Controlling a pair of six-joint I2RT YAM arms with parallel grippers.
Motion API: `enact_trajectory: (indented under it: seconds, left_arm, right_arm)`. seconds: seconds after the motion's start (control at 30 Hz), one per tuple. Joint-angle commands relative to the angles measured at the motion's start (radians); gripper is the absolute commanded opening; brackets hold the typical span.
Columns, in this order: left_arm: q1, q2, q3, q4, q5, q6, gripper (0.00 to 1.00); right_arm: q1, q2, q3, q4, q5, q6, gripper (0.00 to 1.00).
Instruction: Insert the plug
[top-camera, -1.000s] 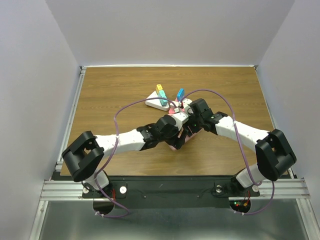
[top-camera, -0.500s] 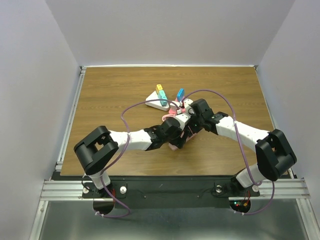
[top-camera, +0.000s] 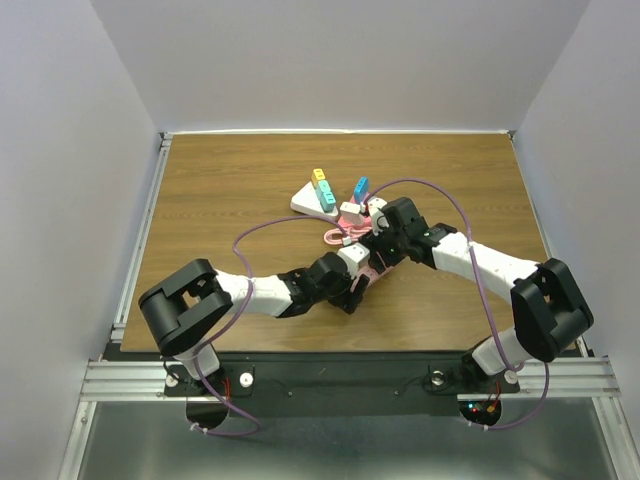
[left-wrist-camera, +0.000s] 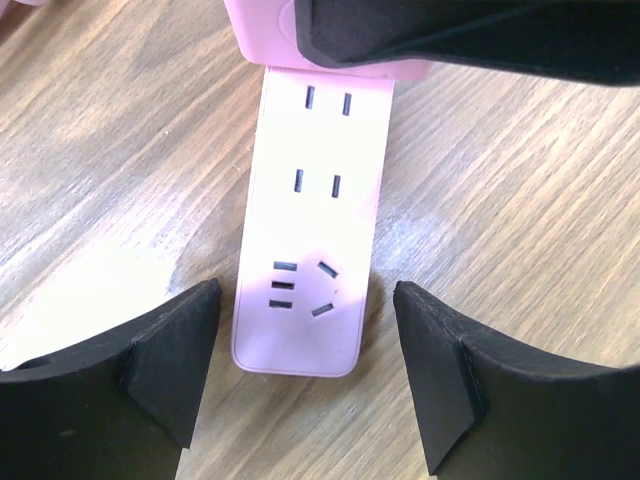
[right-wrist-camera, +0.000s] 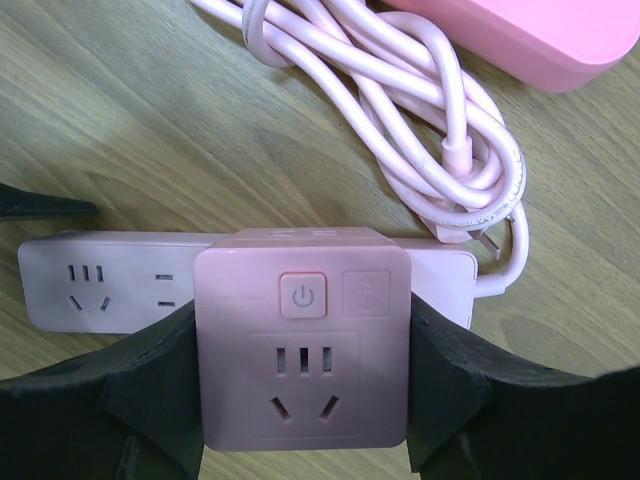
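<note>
Pink plastic fills the right end effector (right-wrist-camera: 300, 395): its two black fingers are clamped on the sides of a square socket block (right-wrist-camera: 302, 300), whose face with a power button and one outlet points up toward the wrist camera. Under the block lies the pink power strip (right-wrist-camera: 95, 285), flat on the wooden bench (right-wrist-camera: 120, 130), sockets upward. Its long axis runs crosswise in the right wrist view and straight away from the camera in the left wrist view. The block covers the strip's middle part; whether it is seated there I cannot tell.

The left end effector (left-wrist-camera: 305, 340) is spread apart, one finger on each side of the strip's near end (left-wrist-camera: 310, 230), touching neither edge. That end shows a five-slot outlet, with two two-slot outlets beyond.

Just past the block lies a coiled pink cord (right-wrist-camera: 400, 100), then another pink casing (right-wrist-camera: 520, 30).
</note>
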Motion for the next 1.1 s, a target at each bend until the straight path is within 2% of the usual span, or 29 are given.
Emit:
enact_trajectory:
  seconds: [0.0,0.17,0.27,0.3,0.4,0.5,0.77,1.07]
  left_arm:
    - [-0.004,-0.011,-0.008,0.043,-0.002,-0.008,0.81]
    - [-0.007,0.045,0.023,0.052,-0.004,0.010,0.79]
    - [-0.011,0.081,0.046,0.042,-0.018,0.019,0.55]
    - [-0.013,0.088,0.051,0.034,-0.024,0.019,0.43]
    - [-0.024,0.101,0.057,0.013,-0.042,0.029,0.28]
    - [-0.025,0.099,0.041,-0.015,-0.070,0.027,0.00]
    - [-0.019,0.035,0.020,-0.145,-0.228,-0.072,0.00]
    - [0.033,-0.008,-0.035,-0.165,-0.268,-0.185,0.00]
  right_arm:
    - [-0.004,-0.002,-0.021,-0.070,-0.037,0.003,0.01]
    - [-0.004,-0.003,-0.021,-0.071,-0.034,0.003,0.00]
    - [-0.004,-0.003,-0.021,-0.071,-0.028,0.003,0.00]
    - [-0.005,-0.005,-0.020,-0.070,-0.028,0.003,0.00]
    - [-0.004,-0.011,-0.018,-0.071,-0.030,0.005,0.00]
    - [-0.005,0.003,-0.012,-0.068,-0.040,-0.003,0.00]
    - [-0.004,0.069,0.027,-0.055,-0.073,-0.026,0.00]
    - [-0.002,0.108,-0.013,-0.041,-0.045,-0.058,0.00]
